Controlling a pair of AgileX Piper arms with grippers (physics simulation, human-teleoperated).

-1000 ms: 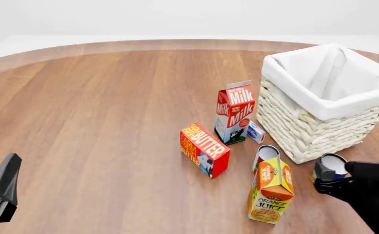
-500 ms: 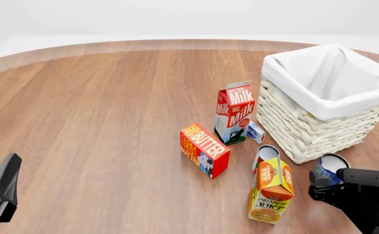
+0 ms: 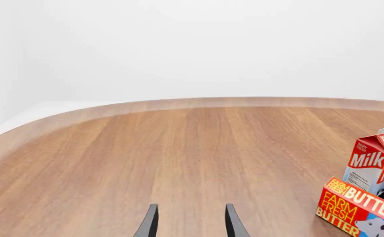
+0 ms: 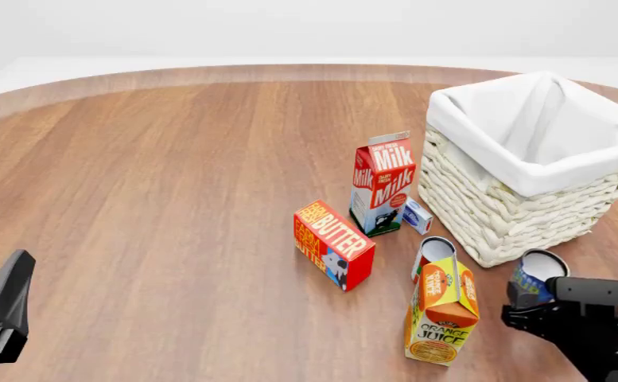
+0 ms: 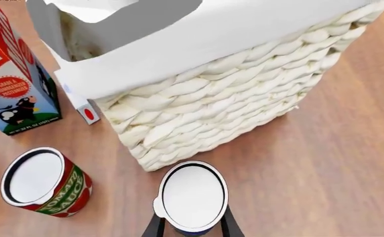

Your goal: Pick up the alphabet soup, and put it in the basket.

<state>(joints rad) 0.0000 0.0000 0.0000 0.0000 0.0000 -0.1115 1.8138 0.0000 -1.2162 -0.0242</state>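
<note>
Your biggest item, the basket (image 4: 521, 171), sits far right on the table (image 4: 181, 175); its right corner is cut by the frame edge in the front view, and the liner hides the bottom from here. In the right wrist view you only get one woven wall and part of the liner.

Milk carton (image 4: 383, 185) stands upright just left of the basket. A small blue-and-white box (image 4: 418, 216) sits btwn them, mostly tucked behind; label unreadable. Butter box (image 4: 333, 243) lies nearer you, left of the milk. OJ carton (image 4: 442, 311) stands nearest, covering most of the red-labelled tomato can (image 4: 433, 253); right wrist view shows that can (image 5: 45, 181) in full.

Alphabet soup (image 4: 534, 275) stands upright on the table just in front of the basket's near corner, right of the OJ. Front view shows only its lid and a strip of blue label; the rest is behind your right gripper (image 5: 193, 224). Its fingers flank the can on both sides, but actual contact can't be made out.

Left gripper (image 3: 190, 226) hangs over bare wood w/ fingers apart, nothing btwn them; only the tips show.
</note>
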